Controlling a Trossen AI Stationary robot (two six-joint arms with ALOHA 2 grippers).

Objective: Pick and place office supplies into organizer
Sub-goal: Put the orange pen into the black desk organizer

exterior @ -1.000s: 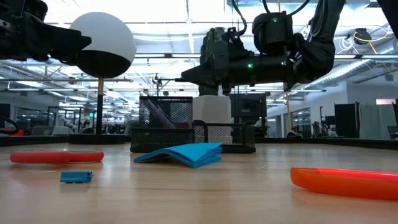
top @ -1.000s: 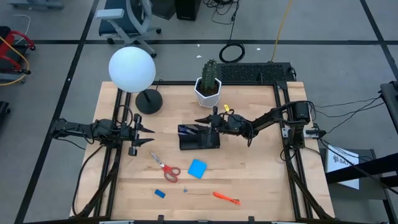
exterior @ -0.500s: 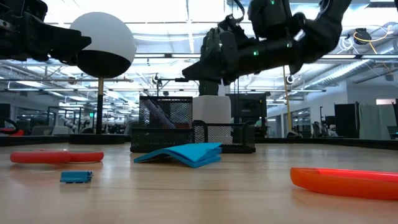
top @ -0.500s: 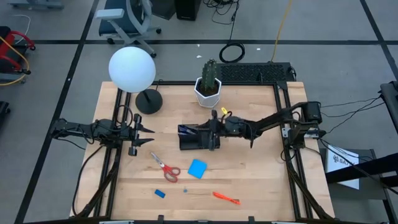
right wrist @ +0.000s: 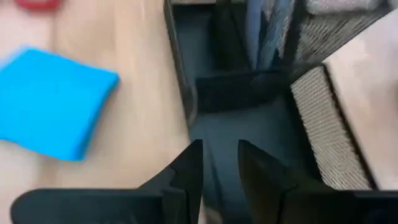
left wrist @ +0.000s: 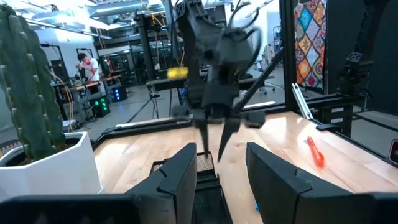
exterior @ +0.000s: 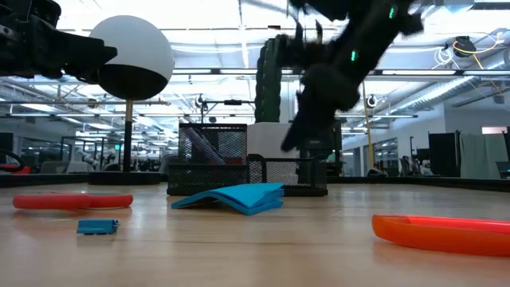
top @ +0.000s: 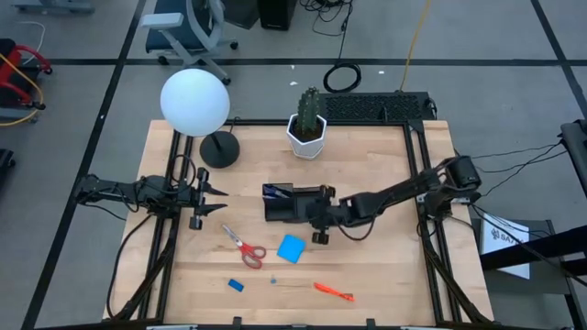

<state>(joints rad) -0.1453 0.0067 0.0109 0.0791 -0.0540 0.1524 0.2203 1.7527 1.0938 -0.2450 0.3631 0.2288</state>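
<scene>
1. Black wire mesh forms the organizer, a low rectangular tray with divided compartments, at the centre of the high view on a pale wooden table.
2. Right gripper sits at the organizer's lower right corner in the high view, empty, its two dark fingers a little apart.
3. Left gripper waits at the left of the table, its pointed fingers spread and empty.
4. Below the organizer in the high view lie the red-handled scissors, a flat bright blue square pad, a tiny blue block and a slim orange pen, all apart from one another.
5. A ridged green cactus in a white hexagonal pot and a lamp with a smooth white globe stand at the upper part of the table.
6. The right wrist view shows inside the organizer: grey-blue markers standing in one compartment, with fine mesh walls beside them.
7. The low view shows the blue pad with one edge curled upward, which the high view does not.
</scene>
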